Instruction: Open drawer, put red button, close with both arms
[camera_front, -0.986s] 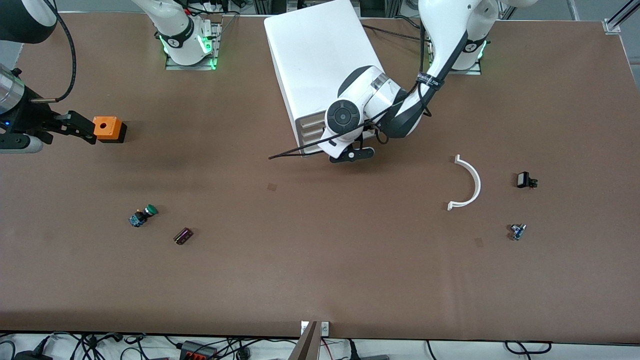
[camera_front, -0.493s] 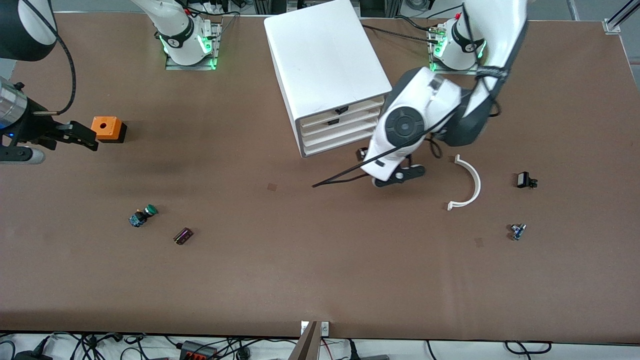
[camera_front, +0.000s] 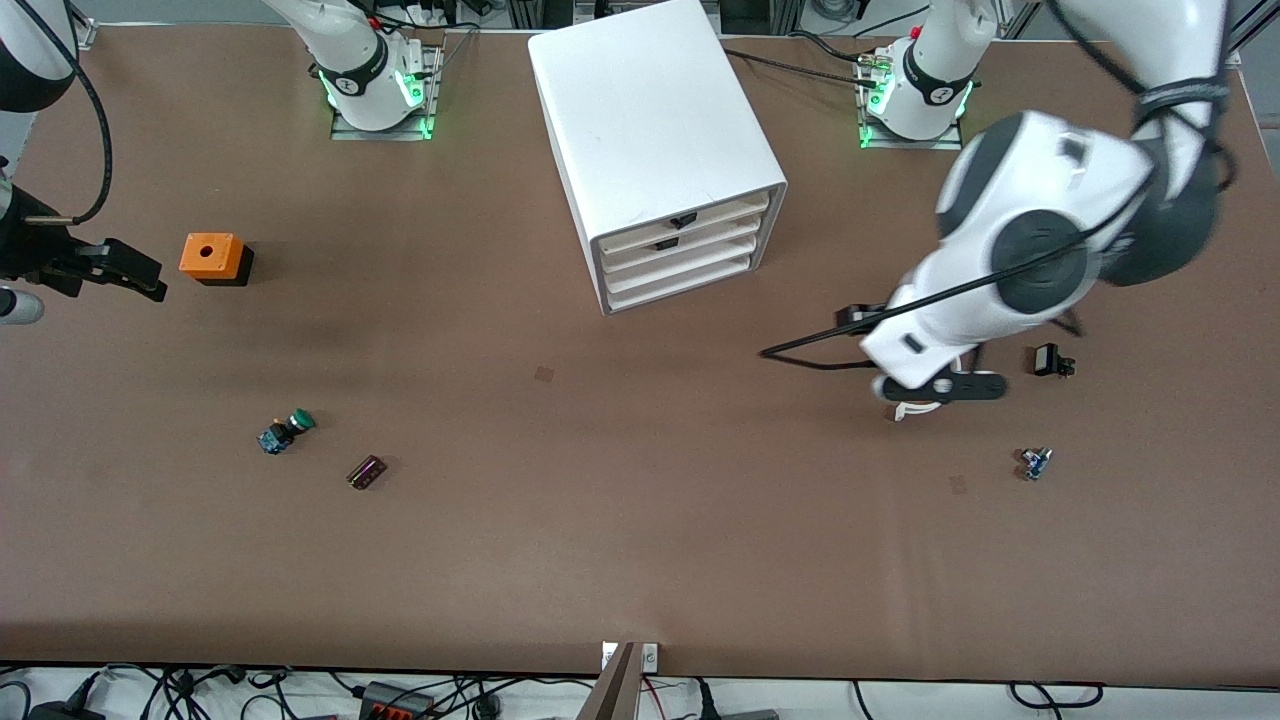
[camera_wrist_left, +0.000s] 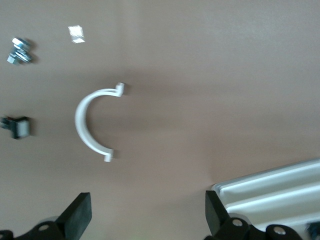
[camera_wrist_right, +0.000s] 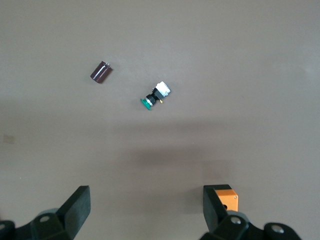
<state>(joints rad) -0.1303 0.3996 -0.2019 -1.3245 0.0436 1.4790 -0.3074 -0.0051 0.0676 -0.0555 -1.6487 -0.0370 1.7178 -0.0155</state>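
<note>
The white four-drawer cabinet stands at the middle of the table near the arms' bases. All its drawers are pushed in, including the second-from-top drawer. The drawer fronts also show in the left wrist view. No red button shows in any view. My left gripper is open and empty over a white C-shaped piece, away from the cabinet toward the left arm's end; its jaws stand wide apart. My right gripper is open and empty beside the orange box; its jaws are wide apart.
The white C-shaped piece is mostly hidden under my left hand in the front view. A black part and a small blue part lie near it. A green-capped switch and a dark purple cylinder lie nearer the front camera than the orange box.
My left arm swung away from the cabinet's front toward its own end of the table, uncovering the shut drawers. My right gripper drew back from the orange box.
</note>
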